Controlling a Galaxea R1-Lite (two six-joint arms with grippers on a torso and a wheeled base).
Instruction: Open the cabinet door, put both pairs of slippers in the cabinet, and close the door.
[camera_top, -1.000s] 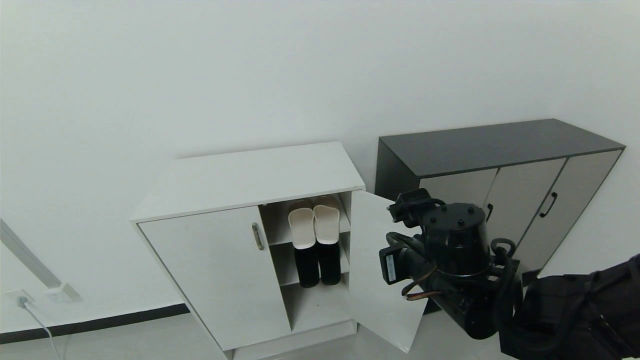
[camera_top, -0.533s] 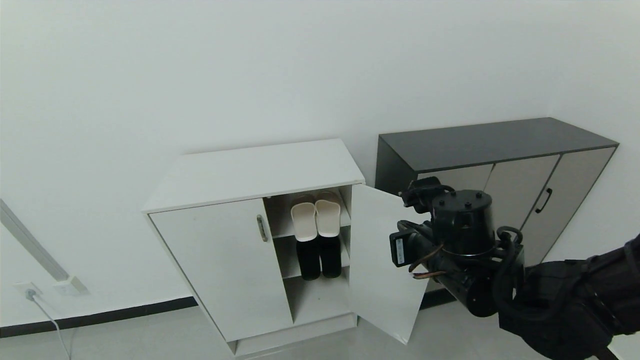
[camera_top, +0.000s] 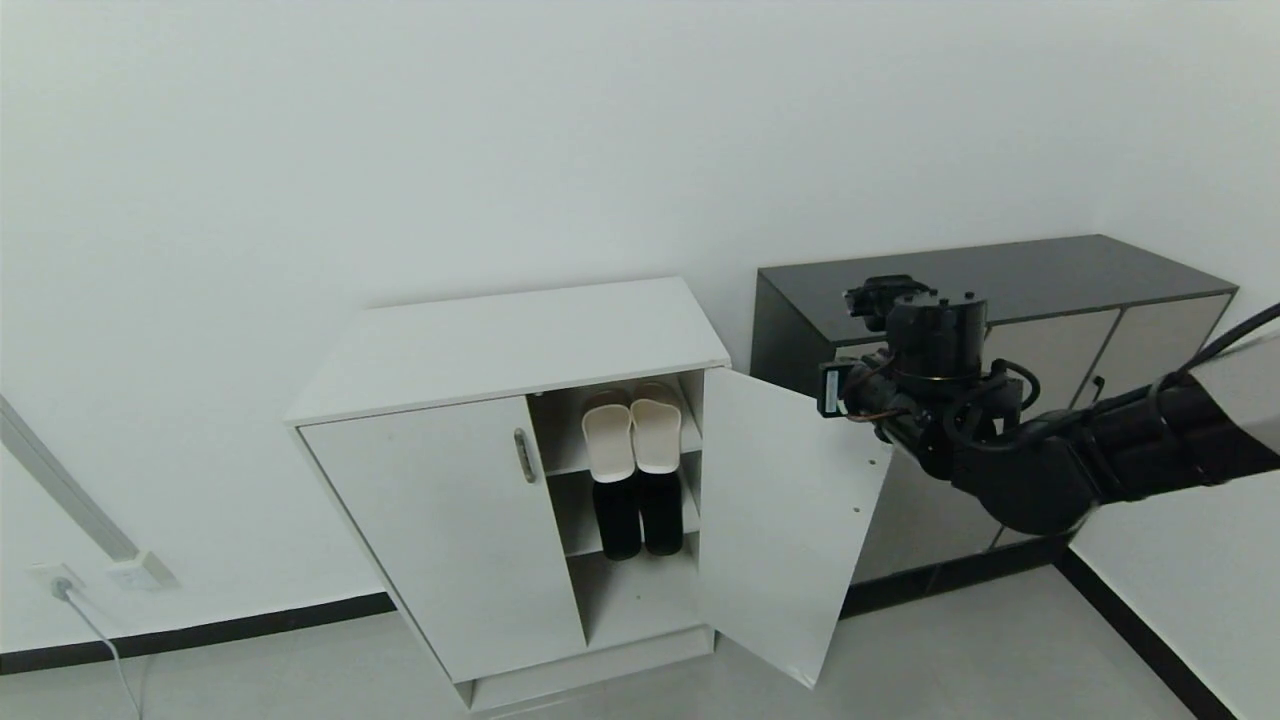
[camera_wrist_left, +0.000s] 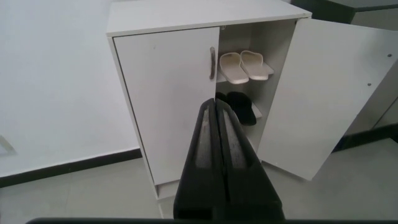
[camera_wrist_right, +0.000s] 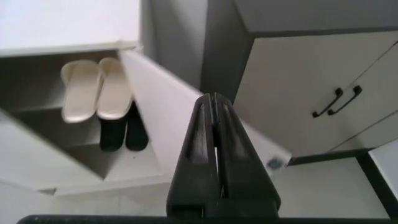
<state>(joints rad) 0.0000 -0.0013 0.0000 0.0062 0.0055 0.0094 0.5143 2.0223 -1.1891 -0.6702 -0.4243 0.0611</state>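
The white cabinet (camera_top: 500, 350) stands with its right door (camera_top: 780, 520) swung open and its left door shut. A white pair of slippers (camera_top: 632, 440) lies on the upper shelf, and a black pair (camera_top: 635, 515) on the shelf below. My right gripper (camera_top: 880, 292) is shut and empty, above and to the right of the open door's top edge. Its wrist view shows the gripper (camera_wrist_right: 214, 99) over the door (camera_wrist_right: 180, 106), with the white slippers (camera_wrist_right: 96, 87) beyond. My left gripper (camera_wrist_left: 216, 102) is shut and empty, some way back, facing the cabinet's left door.
A dark cabinet (camera_top: 980, 275) with grey doors stands right beside the white one, behind my right arm. A wall socket with a cable (camera_top: 60, 585) is low on the left wall. Bare floor (camera_top: 950, 660) lies in front of both cabinets.
My right arm has risen from in front of the open door to above its top edge and stretched out. The head view shifted a little at first. Slippers and door are unmoved.
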